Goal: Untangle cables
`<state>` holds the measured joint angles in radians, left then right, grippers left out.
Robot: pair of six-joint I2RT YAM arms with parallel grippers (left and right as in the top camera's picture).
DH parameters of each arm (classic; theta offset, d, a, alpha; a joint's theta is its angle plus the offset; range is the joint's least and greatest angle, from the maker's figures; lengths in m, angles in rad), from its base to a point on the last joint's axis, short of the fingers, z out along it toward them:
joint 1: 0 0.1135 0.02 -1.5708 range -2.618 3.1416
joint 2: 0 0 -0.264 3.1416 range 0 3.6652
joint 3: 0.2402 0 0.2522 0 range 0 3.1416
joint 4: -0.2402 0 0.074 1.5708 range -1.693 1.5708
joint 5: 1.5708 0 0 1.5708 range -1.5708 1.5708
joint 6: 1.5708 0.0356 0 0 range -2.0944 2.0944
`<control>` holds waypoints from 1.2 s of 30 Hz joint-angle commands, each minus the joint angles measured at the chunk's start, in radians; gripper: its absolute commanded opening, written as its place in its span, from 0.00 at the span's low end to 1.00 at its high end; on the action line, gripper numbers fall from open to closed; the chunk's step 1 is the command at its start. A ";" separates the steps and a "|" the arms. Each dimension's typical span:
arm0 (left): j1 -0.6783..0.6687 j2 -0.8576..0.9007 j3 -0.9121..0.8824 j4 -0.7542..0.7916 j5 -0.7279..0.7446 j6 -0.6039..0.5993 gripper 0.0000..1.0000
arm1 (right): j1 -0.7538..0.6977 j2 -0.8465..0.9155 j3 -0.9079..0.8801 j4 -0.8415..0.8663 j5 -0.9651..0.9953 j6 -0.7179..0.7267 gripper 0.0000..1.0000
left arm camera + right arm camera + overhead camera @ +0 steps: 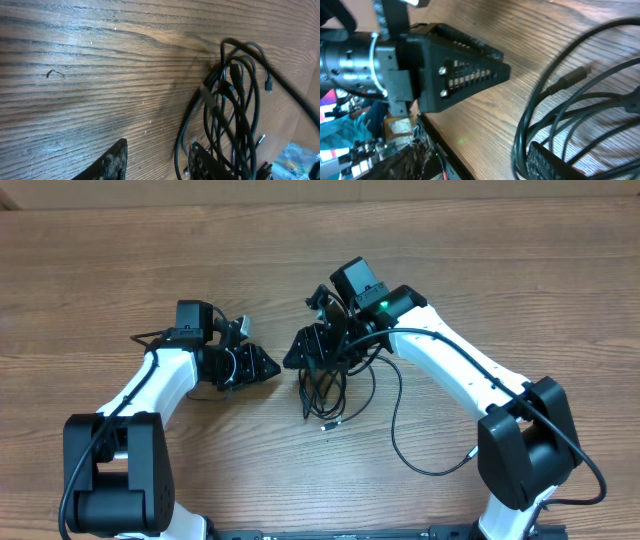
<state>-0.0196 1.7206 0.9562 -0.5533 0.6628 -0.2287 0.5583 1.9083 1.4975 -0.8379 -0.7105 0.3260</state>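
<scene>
Right gripper (485,162) stood open — cables (572,76) looped over one finger. Left gripper (155,160) was open too, just beside them.

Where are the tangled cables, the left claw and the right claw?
cables (220,92): left wrist view, on the dense knot of cords.
left claw (266,367): overhead view, midway between its fingertips.
right claw (295,356): overhead view, midway between its fingertips.

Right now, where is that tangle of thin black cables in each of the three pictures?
Overhead: cable tangle at centre, just below the right gripper.
Left wrist: right side.
Right wrist: lower right.
Shared landmark: left gripper, left of the tangle overhead, upper left in the right wrist view, bottom edge in its own.
</scene>
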 commanded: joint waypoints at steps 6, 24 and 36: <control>-0.003 0.009 0.013 0.002 0.019 0.020 0.40 | -0.031 -0.016 -0.003 -0.058 0.196 0.073 0.64; -0.003 0.009 0.013 0.006 0.040 0.037 0.34 | 0.017 -0.016 -0.041 -0.188 0.422 0.262 0.61; -0.003 0.009 0.013 -0.013 -0.082 -0.024 0.28 | 0.201 -0.015 -0.275 0.127 0.394 0.470 0.49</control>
<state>-0.0196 1.7206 0.9562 -0.5587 0.6407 -0.2119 0.7265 1.9083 1.2602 -0.7464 -0.3031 0.7273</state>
